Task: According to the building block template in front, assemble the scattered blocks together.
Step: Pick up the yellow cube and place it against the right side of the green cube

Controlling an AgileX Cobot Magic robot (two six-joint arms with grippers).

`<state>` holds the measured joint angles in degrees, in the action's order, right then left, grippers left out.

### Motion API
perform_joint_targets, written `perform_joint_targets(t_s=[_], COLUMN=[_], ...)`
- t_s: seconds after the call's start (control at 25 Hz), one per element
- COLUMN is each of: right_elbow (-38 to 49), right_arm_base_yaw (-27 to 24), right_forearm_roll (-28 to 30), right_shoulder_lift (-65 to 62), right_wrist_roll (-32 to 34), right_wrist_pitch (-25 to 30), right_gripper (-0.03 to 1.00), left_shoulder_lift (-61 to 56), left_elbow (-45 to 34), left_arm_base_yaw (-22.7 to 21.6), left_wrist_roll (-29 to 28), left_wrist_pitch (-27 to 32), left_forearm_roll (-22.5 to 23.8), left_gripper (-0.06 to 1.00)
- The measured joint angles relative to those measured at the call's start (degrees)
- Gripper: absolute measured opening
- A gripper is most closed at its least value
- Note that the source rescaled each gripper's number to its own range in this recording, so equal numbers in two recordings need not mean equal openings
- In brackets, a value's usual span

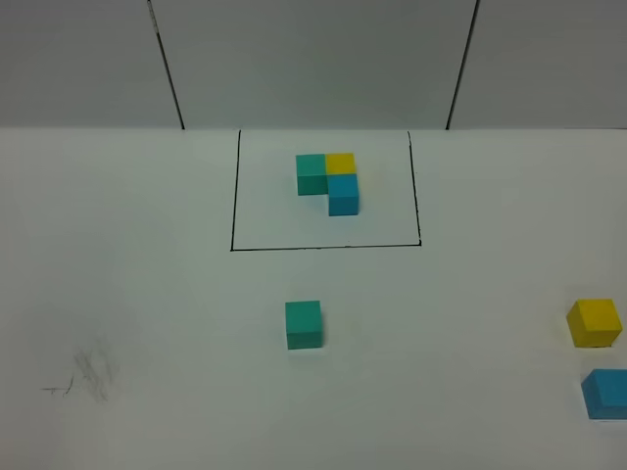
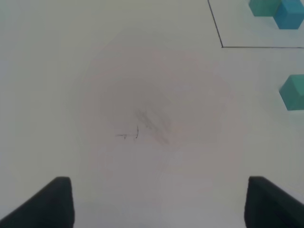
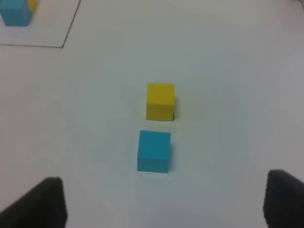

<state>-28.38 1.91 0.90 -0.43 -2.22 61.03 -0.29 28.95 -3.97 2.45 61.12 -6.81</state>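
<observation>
The template [image 1: 329, 180] is an L of joined teal, yellow and blue cubes inside a thin black rectangle at the back middle of the table. A loose teal cube [image 1: 304, 324] sits in front of the frame. A loose yellow cube [image 1: 594, 322] and a loose light blue cube [image 1: 606, 393] sit at the far right edge. In the right wrist view the blue cube [image 3: 154, 151] and yellow cube [image 3: 160, 101] lie ahead of my open, empty right gripper [image 3: 161, 202]. My left gripper [image 2: 159, 202] is open and empty over bare table; the teal cube [image 2: 293, 91] is off to its side.
Pencil scuff marks [image 1: 86, 376] show on the white table at front left, also in the left wrist view [image 2: 145, 129]. A grey panelled wall [image 1: 313, 59] stands behind the table. Neither arm shows in the high view.
</observation>
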Motion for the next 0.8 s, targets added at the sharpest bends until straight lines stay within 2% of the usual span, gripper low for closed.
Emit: perform_joint_targets(t_s=[0.28, 0.4, 0.52, 0.72, 0.8], right_elbow=[0.0, -0.3, -1.8, -6.7, -9.8], right_arm_base_yaw=[0.0, 0.0, 0.0, 0.0, 0.0], right_forearm_roll=[-0.1, 0.0, 0.0, 0.0, 0.0], right_shoulder_lift=[0.0, 2.0, 11.2, 33.1, 41.9], right_wrist_roll=[0.0, 2.2, 4.4, 4.7, 4.6], right_wrist_pitch=[0.0, -0.3, -4.9, -17.4, -19.2], right_gripper=[0.71, 0.71, 0.71, 0.71, 0.71], left_shoulder_lift=[0.0, 0.0, 0.0, 0.0, 0.0], left_elbow=[0.0, 0.0, 0.0, 0.0, 0.0], left_arm_base_yaw=[0.0, 0.0, 0.0, 0.0, 0.0], left_wrist_roll=[0.0, 0.0, 0.0, 0.0, 0.0], left_wrist_pitch=[0.0, 0.0, 0.0, 0.0, 0.0], left_forearm_roll=[0.0, 0.0, 0.0, 0.0, 0.0], left_gripper=[0.60, 0.59, 0.59, 0.59, 0.59])
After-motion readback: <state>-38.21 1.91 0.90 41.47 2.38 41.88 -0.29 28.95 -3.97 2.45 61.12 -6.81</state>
